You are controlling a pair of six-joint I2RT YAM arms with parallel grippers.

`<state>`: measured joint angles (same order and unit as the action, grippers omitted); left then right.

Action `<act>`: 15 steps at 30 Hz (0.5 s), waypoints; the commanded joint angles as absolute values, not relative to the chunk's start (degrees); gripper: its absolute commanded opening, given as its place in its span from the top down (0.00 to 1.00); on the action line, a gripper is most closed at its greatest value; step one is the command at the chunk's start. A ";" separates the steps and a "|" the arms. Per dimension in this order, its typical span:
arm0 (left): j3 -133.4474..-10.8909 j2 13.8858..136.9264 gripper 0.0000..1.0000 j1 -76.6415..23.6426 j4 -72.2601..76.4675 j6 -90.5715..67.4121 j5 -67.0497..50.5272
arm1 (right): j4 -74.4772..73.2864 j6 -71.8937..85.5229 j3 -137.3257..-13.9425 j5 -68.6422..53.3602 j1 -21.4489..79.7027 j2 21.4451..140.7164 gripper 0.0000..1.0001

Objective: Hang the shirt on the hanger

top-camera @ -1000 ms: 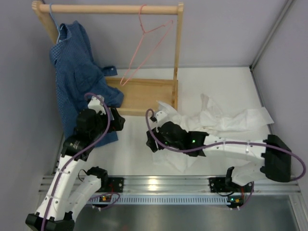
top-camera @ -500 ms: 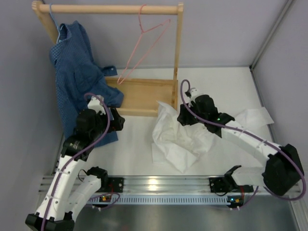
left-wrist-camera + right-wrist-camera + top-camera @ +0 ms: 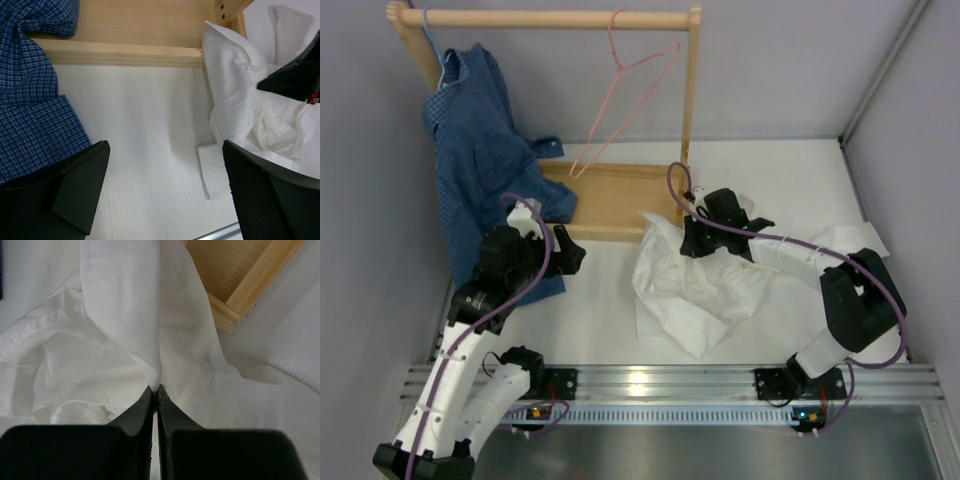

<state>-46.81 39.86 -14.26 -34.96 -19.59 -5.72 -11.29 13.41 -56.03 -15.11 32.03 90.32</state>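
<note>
The white shirt [image 3: 705, 290] lies crumpled on the table right of the rack's base, one sleeve trailing toward the right wall. My right gripper [image 3: 688, 238] is at the shirt's back edge beside the rack post; in the right wrist view it [image 3: 155, 388] is shut on a raised fold of the shirt [image 3: 125, 315]. The pink hanger [image 3: 625, 100] hangs tilted from the wooden rail, bare. My left gripper [image 3: 570, 250] hovers open over the bare table left of the shirt [image 3: 240, 90], and nothing sits inside the left gripper [image 3: 165, 150] in its wrist view.
A wooden rack with a top rail [image 3: 550, 18] and a tray-like base [image 3: 620, 195] stands at the back. A blue checked shirt [image 3: 480, 150] hangs at its left end, draping down to the left arm. Grey walls close both sides; a metal rail [image 3: 650, 385] runs along the front.
My right arm swung from the shirt's front left to its back edge by the rack post and shut on the fabric. The shirt has bunched toward the left. The left arm barely moved.
</note>
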 commanded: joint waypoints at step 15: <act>-62.14 51.32 0.02 -64.66 -28.20 -33.65 26.57 | -2.81 36.82 -62.66 8.07 56.14 76.64 1.00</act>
